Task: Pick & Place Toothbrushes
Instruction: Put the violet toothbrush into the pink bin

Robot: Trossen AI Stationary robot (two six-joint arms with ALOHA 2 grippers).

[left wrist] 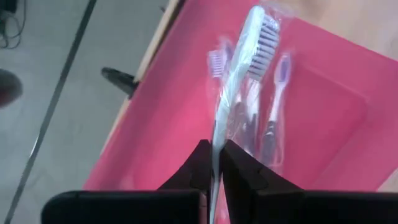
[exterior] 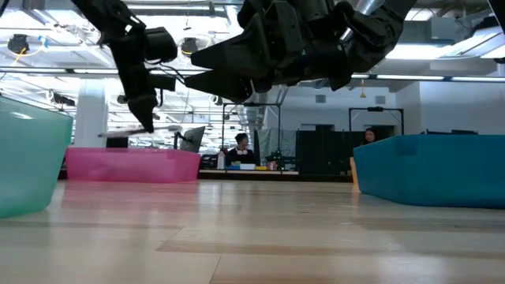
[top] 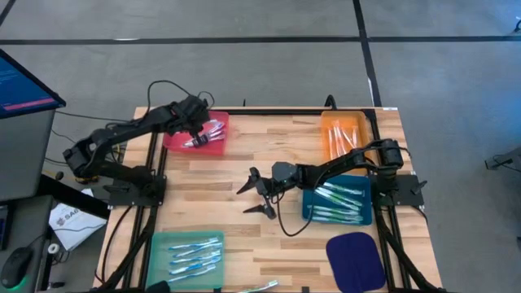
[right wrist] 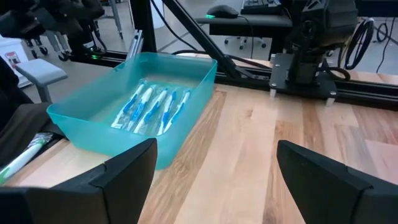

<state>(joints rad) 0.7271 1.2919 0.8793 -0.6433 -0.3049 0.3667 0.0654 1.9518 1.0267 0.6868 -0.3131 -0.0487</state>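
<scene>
My left gripper (top: 200, 133) is over the pink tray (top: 175, 140) at the table's far left, shut on a wrapped white and light-blue toothbrush (left wrist: 239, 68). In the low view this toothbrush (exterior: 162, 128) hangs about level above the pink tray (exterior: 130, 166). Purple toothbrushes (left wrist: 278, 93) lie on the tray floor beneath it. My right gripper (top: 254, 195) stands open over the table's middle, holding nothing. In the right wrist view its fingers (right wrist: 124, 171) frame bare wood, with the teal tray (right wrist: 186, 118) beyond the left finger, which holds blue toothbrushes (right wrist: 152, 109). My left gripper pinches the toothbrush's handle (left wrist: 216, 146) between its two fingers, well back from the bristle head (left wrist: 266, 37). The fingers slant down from the table's left side and lie across the handle. The toothbrush is lifted clear of the pink tray, roughly level.
An orange tray (top: 326, 140) with toothbrushes stands at the far right, a blue tray (top: 308, 203) with more in front of it, and a dark blue mat (top: 356, 256) at the near right. A loose toothbrush (top: 260, 286) lies at the near edge. Bare wood lies between the trays.
</scene>
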